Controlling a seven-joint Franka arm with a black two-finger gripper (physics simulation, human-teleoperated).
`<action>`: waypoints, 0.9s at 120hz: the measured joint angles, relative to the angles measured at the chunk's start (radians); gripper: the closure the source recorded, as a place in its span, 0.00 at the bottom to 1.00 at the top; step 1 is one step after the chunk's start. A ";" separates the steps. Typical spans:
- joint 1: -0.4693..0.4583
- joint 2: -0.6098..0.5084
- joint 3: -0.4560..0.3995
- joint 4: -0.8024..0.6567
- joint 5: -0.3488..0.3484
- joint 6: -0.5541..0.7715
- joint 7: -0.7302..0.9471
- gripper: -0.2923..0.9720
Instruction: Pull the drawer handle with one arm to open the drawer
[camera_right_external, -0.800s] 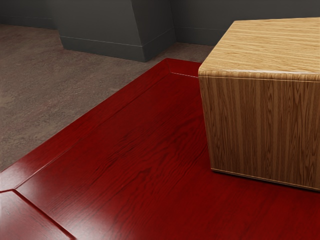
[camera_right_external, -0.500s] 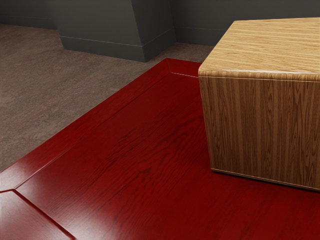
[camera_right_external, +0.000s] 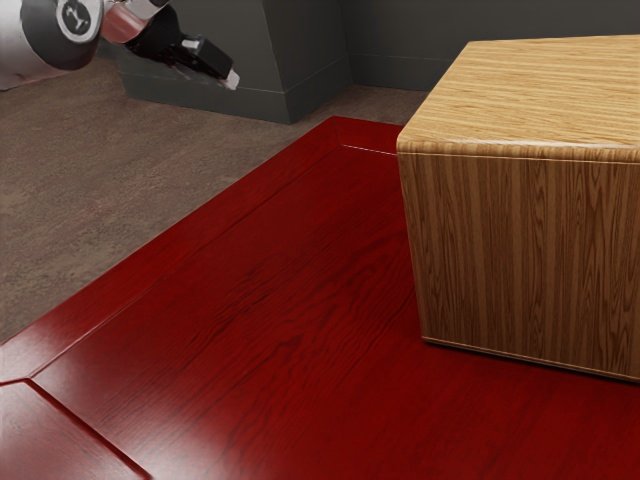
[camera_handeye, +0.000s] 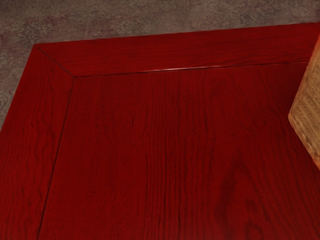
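The cabinet (camera_right_external: 520, 250) stands on the table (camera_right_external: 280, 330) at the right of the exterior view. It is a box of light oak-like wood. Its top has fine horizontal grain and its near side has vertical grain. The upper edge is rounded, and a thin pale seam runs along the base. Both faces in view are plain, so which face carries the drawer handle cannot be told.

The table is glossy dark-red wood with a flat centre panel, a wide border and mitred corner joints. The floor (camera_right_external: 100, 170) beyond it is matt mottled brown. A dark grey pillar (camera_right_external: 250, 50) with a skirting strip stands at the far side.

The arm (camera_right_external: 60, 30) sits in the upper left corner of the exterior view, with a rounded white and grey shell. Its black gripper (camera_right_external: 222, 72) points right and slightly down, over the floor and well apart from the cabinet. Whether the jaws are wide or narrow cannot be told.

The wrist view looks down on the table (camera_handeye: 165, 150) – one mitred corner, with floor (camera_handeye: 100, 20) past the border. A corner of the cabinet (camera_handeye: 307, 115) shows its coarse grain at the edge.
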 joint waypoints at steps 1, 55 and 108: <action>0.000 0.005 -0.007 0.002 -0.001 0.012 -0.001 0.25; 0.005 0.277 -0.165 0.208 -0.009 0.356 -0.082 0.25; -0.036 0.295 -0.214 0.335 0.251 0.108 -0.225 0.25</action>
